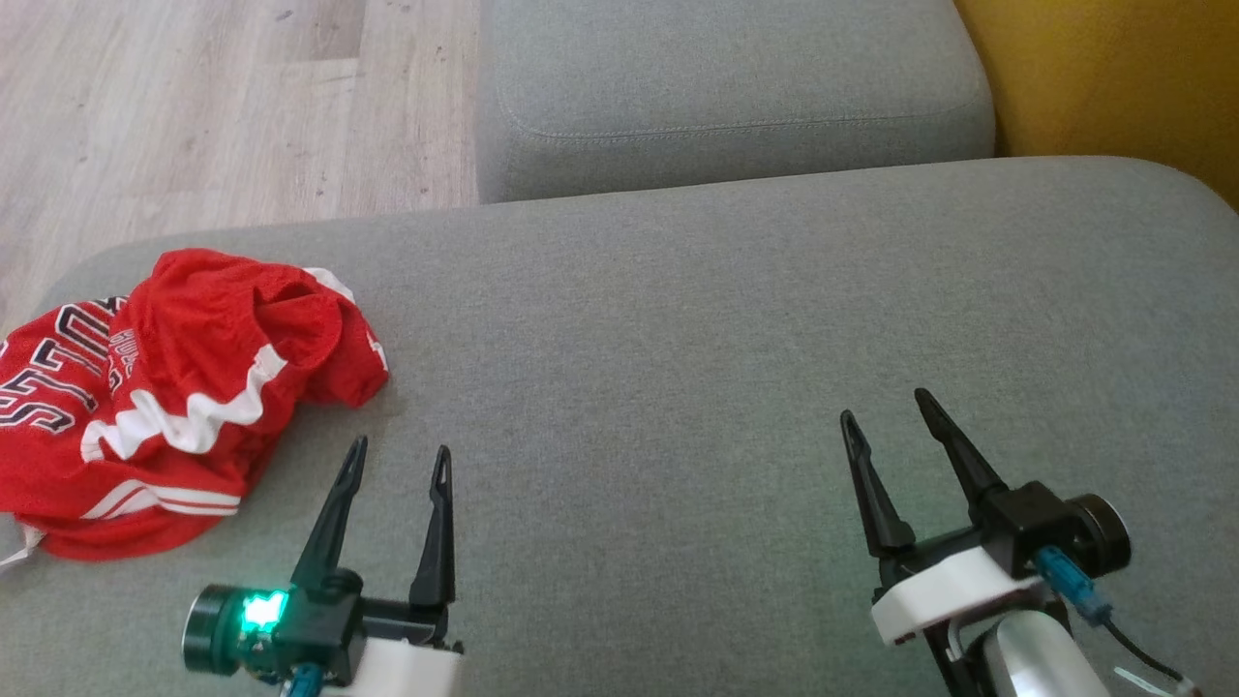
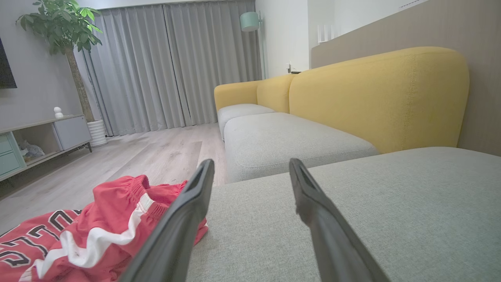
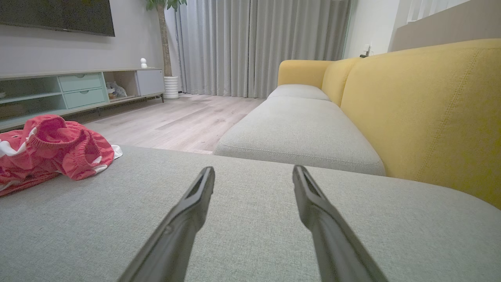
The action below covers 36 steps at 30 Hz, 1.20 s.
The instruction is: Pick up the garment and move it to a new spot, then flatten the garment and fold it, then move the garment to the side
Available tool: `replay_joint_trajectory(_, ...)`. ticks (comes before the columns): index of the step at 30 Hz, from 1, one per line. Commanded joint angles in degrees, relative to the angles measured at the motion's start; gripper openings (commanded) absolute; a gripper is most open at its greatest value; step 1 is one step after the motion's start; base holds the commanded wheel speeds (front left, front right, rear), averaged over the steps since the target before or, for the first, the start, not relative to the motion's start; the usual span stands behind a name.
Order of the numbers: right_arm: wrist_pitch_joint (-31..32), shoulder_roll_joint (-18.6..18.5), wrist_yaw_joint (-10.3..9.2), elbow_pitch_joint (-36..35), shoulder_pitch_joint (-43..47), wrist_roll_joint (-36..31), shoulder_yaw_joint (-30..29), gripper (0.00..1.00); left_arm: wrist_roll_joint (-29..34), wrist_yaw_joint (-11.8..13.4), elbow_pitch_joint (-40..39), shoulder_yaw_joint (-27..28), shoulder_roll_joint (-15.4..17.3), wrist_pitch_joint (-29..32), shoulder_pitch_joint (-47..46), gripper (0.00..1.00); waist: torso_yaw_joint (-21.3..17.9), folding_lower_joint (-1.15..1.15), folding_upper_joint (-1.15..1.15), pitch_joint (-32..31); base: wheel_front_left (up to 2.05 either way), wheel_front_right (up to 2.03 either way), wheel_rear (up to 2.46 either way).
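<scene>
On grey sofa cushion (image 1: 678,319), far left edge: red garment (image 1: 174,397), crumpled heap, white stripes, dark lettering, untouched. Left gripper (image 1: 399,457) just beside heap, on its right, fingers spread apart, holding nothing, green light lit on wrist. Right gripper (image 1: 886,405) well apart over bare cushion, fingers likewise spread, empty. Second grey seat (image 1: 726,87) beyond; yellow backrest (image 1: 1113,77) at right; wood floor (image 1: 194,106) at left.

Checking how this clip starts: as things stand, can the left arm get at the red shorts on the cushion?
Probably yes. The red shorts lie crumpled on the grey cushion just to the left of the open left claw, with nothing between them.
</scene>
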Motion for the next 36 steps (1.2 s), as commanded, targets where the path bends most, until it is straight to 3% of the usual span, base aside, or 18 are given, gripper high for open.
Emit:
replay_joint_trajectory(1, -0.8, -0.5, -0.04, -1.7, -2.7, 0.1, 0.9, 1.00, 0.3, 0.2, -1.6, 1.5, 0.5, -0.5, -2.0, 1.00, 0.0, 0.00, 0.00, 0.0, 0.00, 0.00, 0.00)
replay_joint_trajectory(9, -0.8, -0.5, -0.04, -1.3, -2.6, 0.5, 0.7, 1.00, 0.6, 0.3, -0.9, 1.1, 0.7, -0.5, -2.5, 1.00, 1.1, 0.00, 0.00, 0.1, 0.00, 0.00, 0.00)
replay_joint_trajectory(14, -0.8, -0.5, -0.04, -1.1, -2.5, 0.6, 0.7, 1.00, 0.4, 0.8, -0.7, 1.1, 0.6, -0.5, -2.6, 1.00, 3.8, 0.00, 0.00, 0.2, 0.00, 0.00, 0.00)
replay_joint_trajectory(36, -0.8, -0.5, -0.04, -1.2, -1.6, 1.1, 0.9, 1.00, 0.1, 1.7, -1.1, 2.7, 0.9, -0.5, -1.5, 1.00, 23.9, 0.00, 0.00, -0.2, 0.00, 0.00, 0.00)
